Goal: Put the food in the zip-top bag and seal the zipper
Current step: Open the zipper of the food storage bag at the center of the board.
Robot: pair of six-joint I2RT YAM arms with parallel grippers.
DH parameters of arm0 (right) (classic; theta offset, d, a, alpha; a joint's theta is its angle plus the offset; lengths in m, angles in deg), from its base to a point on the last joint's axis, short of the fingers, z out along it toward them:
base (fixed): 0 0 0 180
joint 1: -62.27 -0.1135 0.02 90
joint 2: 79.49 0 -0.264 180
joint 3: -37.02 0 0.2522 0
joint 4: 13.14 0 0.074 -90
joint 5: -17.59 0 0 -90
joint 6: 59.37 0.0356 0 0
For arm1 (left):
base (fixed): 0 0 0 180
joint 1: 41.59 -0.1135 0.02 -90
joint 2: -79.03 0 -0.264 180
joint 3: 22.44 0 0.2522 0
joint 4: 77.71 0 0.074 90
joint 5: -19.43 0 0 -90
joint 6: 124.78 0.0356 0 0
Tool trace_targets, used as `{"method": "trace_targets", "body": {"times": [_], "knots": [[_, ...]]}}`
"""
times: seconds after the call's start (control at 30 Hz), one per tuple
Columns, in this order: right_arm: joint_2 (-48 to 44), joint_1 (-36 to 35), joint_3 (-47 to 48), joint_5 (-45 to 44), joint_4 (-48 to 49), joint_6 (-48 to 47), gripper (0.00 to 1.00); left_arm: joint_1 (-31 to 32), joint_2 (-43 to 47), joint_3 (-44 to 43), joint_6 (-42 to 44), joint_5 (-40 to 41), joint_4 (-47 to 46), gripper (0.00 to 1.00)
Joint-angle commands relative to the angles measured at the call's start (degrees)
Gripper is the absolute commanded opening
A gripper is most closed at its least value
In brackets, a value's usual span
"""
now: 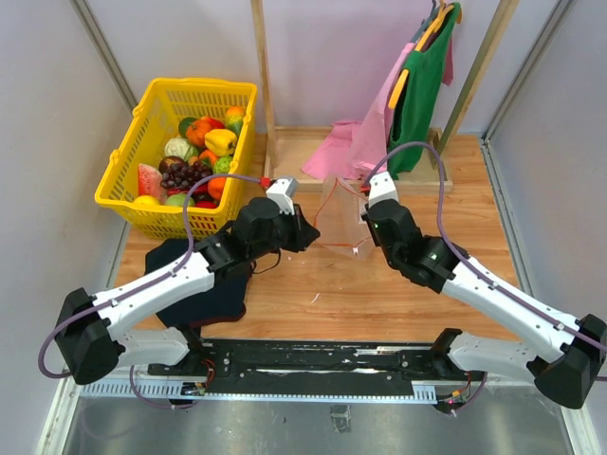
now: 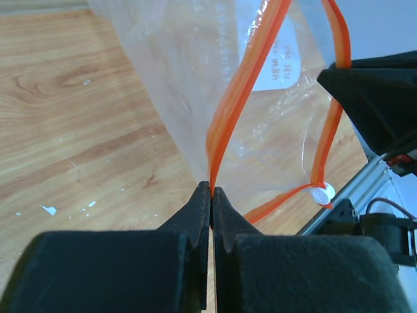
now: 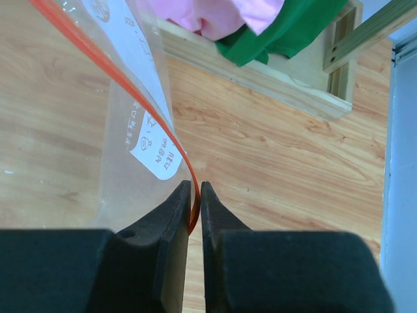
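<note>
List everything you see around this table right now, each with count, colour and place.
clear plastic zip-top bag: one, transparent, held up mid-table between the arms
orange zipper strip: one, orange, along the bag's mouth
white slider tab: one, white, on the strip
yellow plastic basket: one, yellow, far left
toy fruits and vegetables: many, mixed colours, in the basket
wooden rack: one, pale wood, far middle
pink cloth: one, pink, draped at the rack
green garment: one, green, hanging on the rack
black cloth: one, black, under the left arm
left arm's fingers: two, black, pinching the strip
right arm's fingers: two, black, pinching the strip
</note>
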Motion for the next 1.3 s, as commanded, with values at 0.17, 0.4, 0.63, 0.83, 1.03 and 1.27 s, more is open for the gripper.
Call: {"method": "trace_targets", "body": {"times": [0.17,0.4,0.63,0.83,1.03,1.27], "knots": [[0.47,0.13,-3.38,3.69,6.76,-0.42,0.06,-0.13,-0.91,1.76,-0.11,-6.52,-3.56,0.0],[-1.19,0.13,1.34,-1.73,0.42,-1.12,0.01,-0.13,-0.84,1.26,0.4,0.03,1.82,0.0],[-4.76,0.02,2.43,8.24,-1.66,-0.66,0.01,-0.13,-1.06,0.59,0.79,4.84,2.81,0.13],[-2.07,-0.94,3.46,10.23,-2.73,1.51,0.01,-0.13,-4.27,-2.1,0.78,3.29,-1.69,0.41],[-0.37,-1.84,2.41,12.49,-1.11,2.51,0.01,-0.13,-8.19,-5.39,0.91,5.55,-2.58,0.57],[0.7,-3.03,1.37,12.86,-0.29,1.62,0.01,-0.21,-13.01,-10.34,3.12,10.94,0.37,0.61]]}}
